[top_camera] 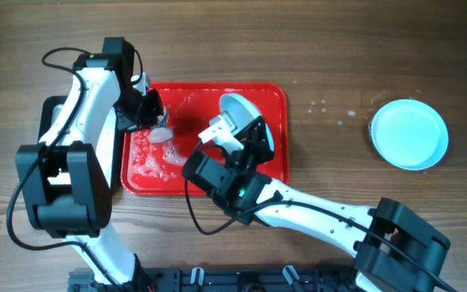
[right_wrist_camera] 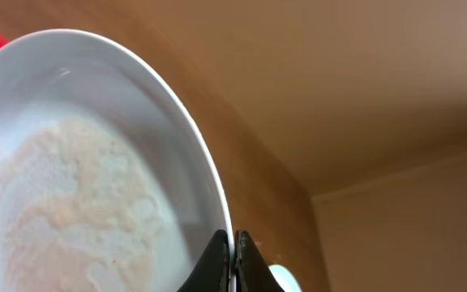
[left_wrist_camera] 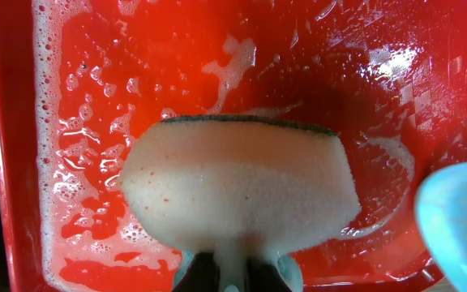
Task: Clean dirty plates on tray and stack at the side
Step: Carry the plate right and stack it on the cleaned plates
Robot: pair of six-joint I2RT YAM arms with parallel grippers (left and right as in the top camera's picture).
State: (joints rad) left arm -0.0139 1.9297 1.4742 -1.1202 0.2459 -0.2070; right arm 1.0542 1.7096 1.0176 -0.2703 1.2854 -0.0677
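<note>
The red tray (top_camera: pixel 148 174) lies left of centre, smeared with white foam. My right gripper (top_camera: pixel 254 136) is shut on the rim of a pale blue plate (top_camera: pixel 237 107) and holds it tilted over the tray's right half; in the right wrist view the plate (right_wrist_camera: pixel 79 170) shows a soapy, smeared face with the jaws (right_wrist_camera: pixel 234 243) pinching its edge. My left gripper (top_camera: pixel 154 122) is shut on a sponge (top_camera: pixel 161 135) over the tray's left half; in the left wrist view the sponge (left_wrist_camera: pixel 242 186) fills the middle above the foamy tray (left_wrist_camera: pixel 120 73), the plate's edge (left_wrist_camera: pixel 456 219) at right. Plates (top_camera: pixel 409 134) stand stacked at the far right.
Water drops (top_camera: pixel 323 107) spot the wooden table (top_camera: pixel 339 65) between the tray and the stack. A black object (top_camera: pixel 51 109) lies under the left arm at the tray's left. The arm bases stand along the front edge.
</note>
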